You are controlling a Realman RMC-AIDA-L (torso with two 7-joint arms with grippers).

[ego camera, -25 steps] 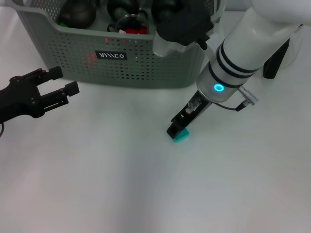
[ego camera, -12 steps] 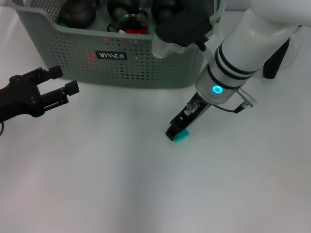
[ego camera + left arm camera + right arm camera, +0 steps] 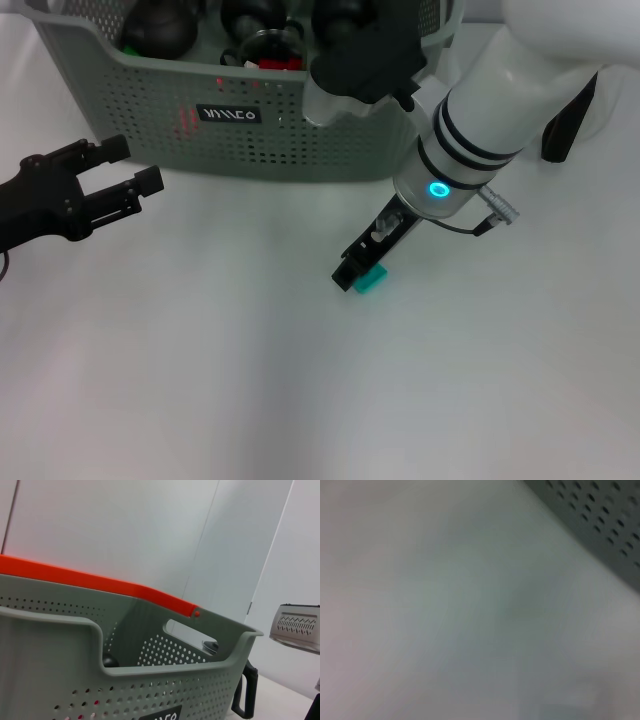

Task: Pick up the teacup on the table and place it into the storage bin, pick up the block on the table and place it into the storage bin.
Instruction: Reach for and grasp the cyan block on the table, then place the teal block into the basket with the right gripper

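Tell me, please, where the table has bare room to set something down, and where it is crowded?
The near half of the table is bare, as is the strip between the left gripper and the right gripper. It is crowded only inside the bin, which holds dark items.

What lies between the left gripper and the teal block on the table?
In the head view, only bare white table separates the left gripper from the teal block; the right gripper is already at the block.

A small teal block (image 3: 370, 281) lies on the table before the grey-green storage bin (image 3: 300, 140).
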